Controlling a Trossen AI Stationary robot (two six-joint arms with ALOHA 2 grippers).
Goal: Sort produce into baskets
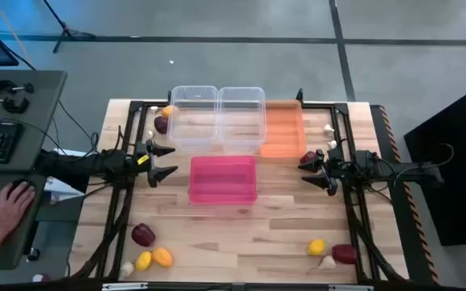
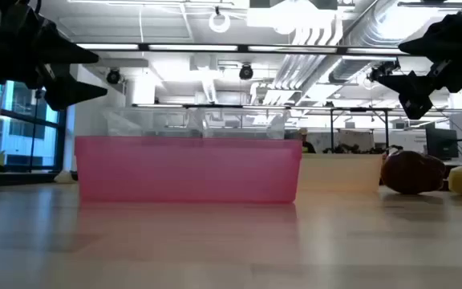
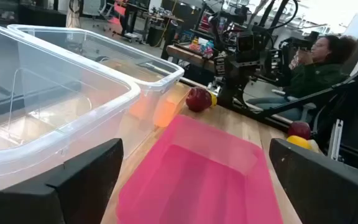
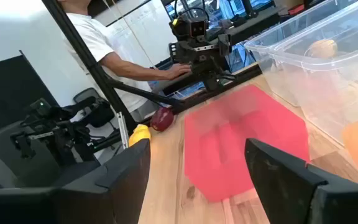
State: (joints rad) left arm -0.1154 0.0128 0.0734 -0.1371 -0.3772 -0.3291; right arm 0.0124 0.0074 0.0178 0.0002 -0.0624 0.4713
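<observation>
Left pincer [image 1: 171, 159], fingers spread wide and holding nothing, hangs above the bench [image 1: 281, 242] just left of the pink basket [image 1: 222, 179], pointing right along that basket's long axis. Right pincer [image 1: 303, 168], jaws partly apart and likewise empty, faces it from the basket's right side, beside the orange basket [image 1: 282, 129]. The two clear baskets [image 1: 218, 115] stand on the far side, side by side. All four appear empty. The produce lies mostly to the sides of the pincers: near-left, a red onion [image 1: 142, 234] with two yellow lemons [image 1: 154, 259]; near-right, a lemon, a red onion [image 1: 344, 253] and a garlic bulb [image 1: 327, 262]; far-left, another onion [image 1: 161, 124]. Judged by reach, each arm is closer to its own near-corner cluster and would have to swing sideways toward it.
</observation>
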